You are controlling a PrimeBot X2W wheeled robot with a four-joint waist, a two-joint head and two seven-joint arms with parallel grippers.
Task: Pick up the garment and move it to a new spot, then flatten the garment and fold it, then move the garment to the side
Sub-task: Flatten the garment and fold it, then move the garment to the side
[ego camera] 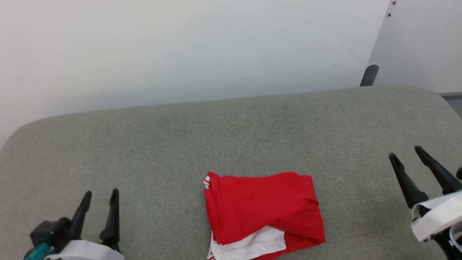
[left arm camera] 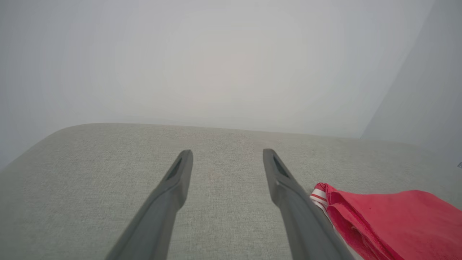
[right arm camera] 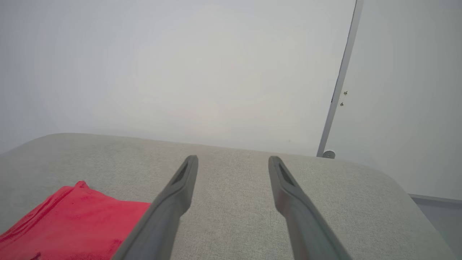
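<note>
The garment (ego camera: 260,209) was seen loosely folded midway along the near edge of the grey cushion (ego camera: 231,137), the left gripper (ego camera: 101,192) and right gripper (ego camera: 405,152) being held spread and empty well out to its two sides, probably to leave the folds undisturbed.

Looks like a bare test room or lab. Plain white wall (ego camera: 180,47) across the top, grey fabric pad (ego camera: 231,126) filling lower half. Screwed white panel (ego camera: 422,43) with dark bracket (ego camera: 369,75) upper right.

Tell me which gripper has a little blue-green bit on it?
The left gripper, at the head view's lower left: a teal piece sits by its base. The right gripper shows black fingers and a white band, no teal.
</note>
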